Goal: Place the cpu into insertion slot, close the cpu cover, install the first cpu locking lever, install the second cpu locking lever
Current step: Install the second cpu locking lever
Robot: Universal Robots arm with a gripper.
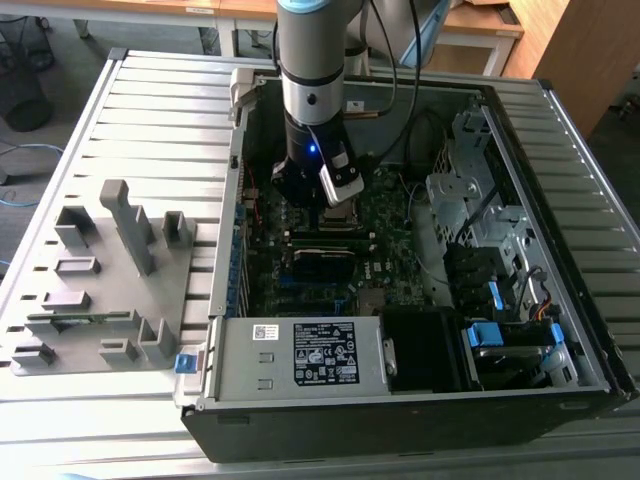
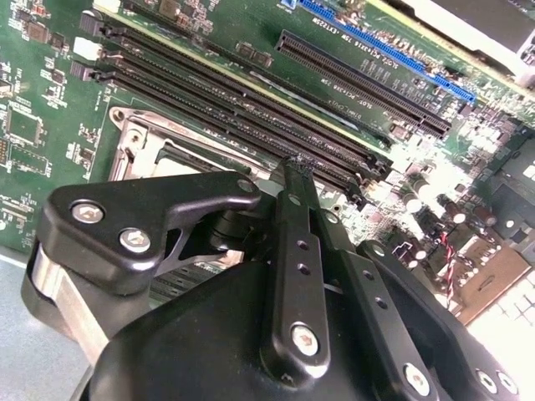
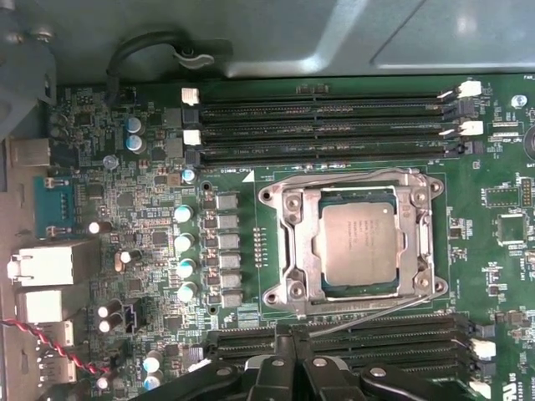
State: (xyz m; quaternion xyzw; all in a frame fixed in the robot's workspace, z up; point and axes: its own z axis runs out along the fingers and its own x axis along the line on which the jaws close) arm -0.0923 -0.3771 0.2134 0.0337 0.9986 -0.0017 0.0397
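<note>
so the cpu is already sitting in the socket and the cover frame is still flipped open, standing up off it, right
Not quite. The cpu is indeed seated in the insertion slot, but the cpu cover is not standing open: in the first wrist view the frame lies flat down around the chip, which shows through its window.

You have one dull silver-grey square cpu (image 3: 359,243), set in one black-rimmed insertion slot (image 3: 317,248) under one silver metal cpu cover (image 3: 294,244). Two thin wire locking levers (image 3: 368,312) flank it. Above, centre frame in the first wrist view, count four long black memory slots (image 3: 322,128).
</note>
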